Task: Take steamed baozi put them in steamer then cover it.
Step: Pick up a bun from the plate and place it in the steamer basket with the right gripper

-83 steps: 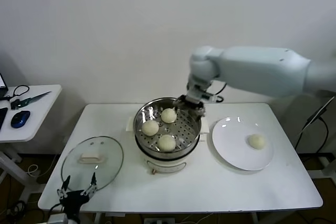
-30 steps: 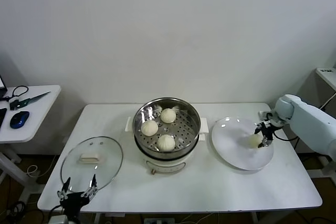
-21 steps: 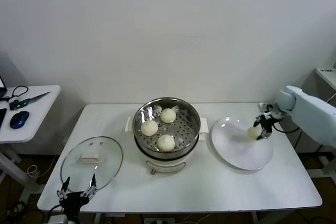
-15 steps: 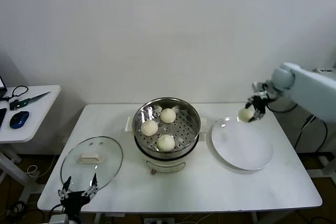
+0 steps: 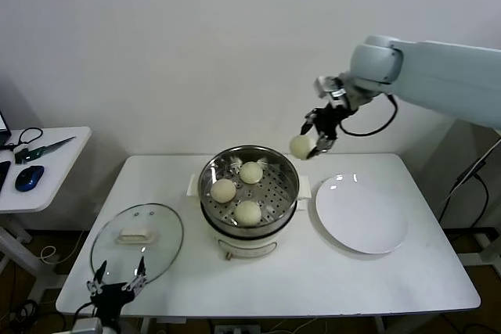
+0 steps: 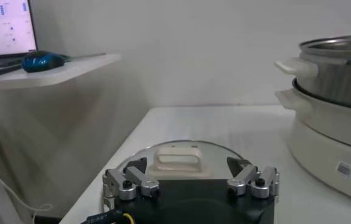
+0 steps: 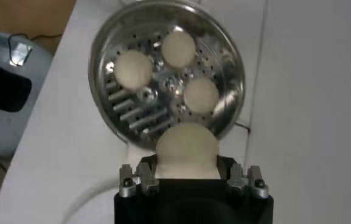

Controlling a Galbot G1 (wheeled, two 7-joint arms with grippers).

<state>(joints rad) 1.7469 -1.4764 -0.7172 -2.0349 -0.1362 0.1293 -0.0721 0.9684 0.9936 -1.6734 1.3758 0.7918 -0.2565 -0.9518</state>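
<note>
The steel steamer [image 5: 249,163] stands mid-table on its cream base, with three baozi [image 5: 250,172] on its perforated tray. My right gripper [image 5: 310,143] is shut on the fourth baozi [image 5: 300,145] and holds it in the air just above the steamer's far right rim. In the right wrist view that baozi [image 7: 187,151] sits between the fingers, above the steamer [image 7: 102,49]. The glass cover [image 5: 138,241] lies flat on the table to the left. My left gripper [image 5: 114,287] is open and empty at the table's front left edge, just in front of the cover [image 6: 178,159].
An empty white plate [image 5: 361,213] lies right of the steamer. A side table [image 5: 39,166] at the far left holds a blue mouse [image 5: 30,177] and cables. A white wall stands behind.
My right gripper closed on the last baozi on the plate, lifted it and carried it left and up to the steamer's far right rim. The plate is now empty.
</note>
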